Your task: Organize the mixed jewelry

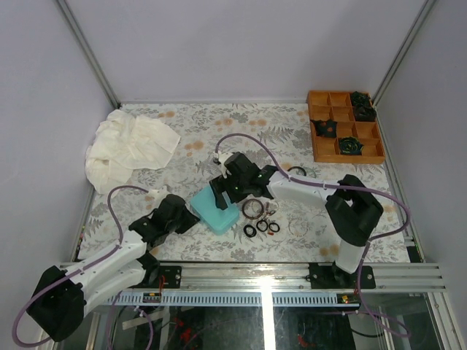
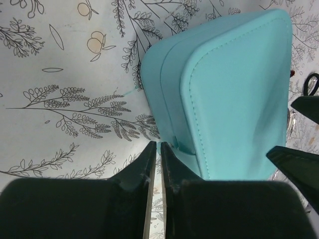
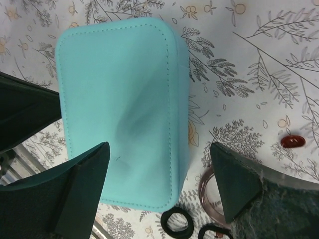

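The teal case [image 1: 219, 209] lies closed on the floral table cover. My left gripper [image 1: 187, 218] is at its near-left side; in the left wrist view its fingers [image 2: 172, 164] stand almost together, tips at the case's [image 2: 234, 89] lower corner. My right gripper [image 1: 222, 187] is open over the case's far end, its fingers [image 3: 84, 189] spread either side of the case's [image 3: 119, 109] edge. Three small black rings [image 1: 262, 227], a reddish-brown bangle [image 1: 253, 208], a clear bangle [image 1: 298, 227] and a black bangle [image 1: 297, 172] lie right of the case.
An orange compartment tray [image 1: 325, 149] with dark clumps stands at the back right. A crumpled white cloth [image 1: 128, 146] lies at the back left. A small red bead [image 3: 292, 142] lies by the reddish-brown bangle [image 3: 204, 196] and black rings [image 3: 178, 222].
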Tool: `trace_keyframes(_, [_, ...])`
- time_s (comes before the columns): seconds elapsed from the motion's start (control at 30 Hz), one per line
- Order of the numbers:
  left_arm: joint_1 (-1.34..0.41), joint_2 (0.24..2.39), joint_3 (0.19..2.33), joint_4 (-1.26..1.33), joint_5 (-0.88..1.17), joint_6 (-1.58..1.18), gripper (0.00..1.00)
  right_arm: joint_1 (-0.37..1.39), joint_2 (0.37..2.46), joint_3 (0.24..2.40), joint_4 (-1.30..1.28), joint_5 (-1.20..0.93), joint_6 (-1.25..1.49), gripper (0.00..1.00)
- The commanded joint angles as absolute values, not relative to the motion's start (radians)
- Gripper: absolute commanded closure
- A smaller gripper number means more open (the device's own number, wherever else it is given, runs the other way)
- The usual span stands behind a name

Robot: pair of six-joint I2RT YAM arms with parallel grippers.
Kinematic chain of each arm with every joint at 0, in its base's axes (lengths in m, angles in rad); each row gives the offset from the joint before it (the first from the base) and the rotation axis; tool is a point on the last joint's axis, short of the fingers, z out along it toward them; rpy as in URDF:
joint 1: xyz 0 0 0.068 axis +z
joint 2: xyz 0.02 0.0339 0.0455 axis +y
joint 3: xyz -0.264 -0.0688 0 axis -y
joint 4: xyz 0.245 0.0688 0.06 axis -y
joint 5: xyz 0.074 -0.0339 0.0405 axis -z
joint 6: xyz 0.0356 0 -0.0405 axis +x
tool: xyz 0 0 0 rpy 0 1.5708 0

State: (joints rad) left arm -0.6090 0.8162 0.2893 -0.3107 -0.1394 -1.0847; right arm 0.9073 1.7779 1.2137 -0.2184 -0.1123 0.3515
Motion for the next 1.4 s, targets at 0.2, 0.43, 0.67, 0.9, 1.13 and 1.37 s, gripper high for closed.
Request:
trace_keyframes(0.2, [-0.615, 0.867, 0.276, -0.191, -0.166, -1.073, 0.94, 0.938, 1.864, 1.253, -0.167, -0.225, 0.283, 0.21])
trace_keyframes(0.43, [-0.615, 0.945, 0.286, -0.123, -0.156, -1.066, 0.94, 0.979, 1.913, 1.293, -0.177, -0.188, 0.305, 0.21])
trace_keyframes(0.67, [-0.615, 0.977, 0.273, -0.081, -0.157, -1.075, 0.94, 0.981, 1.938, 1.291, -0.163, -0.198, 0.365, 0.38])
trace_keyframes(0.9, [-0.615, 0.955, 0.293, -0.121, -0.166, -1.063, 0.94, 0.986, 1.946, 1.284, -0.156, -0.204, 0.376, 0.39])
trace_keyframes(1.13, [-0.615, 1.059, 0.343, -0.072, -0.164, -1.035, 0.94, 1.007, 1.968, 1.294, -0.151, -0.211, 0.406, 0.4])
trace_keyframes(1.37, [-0.617, 0.958, 0.364, -0.192, -0.159, -1.04, 0.94, 1.009, 1.971, 1.301, -0.174, -0.179, 0.427, 0.4])
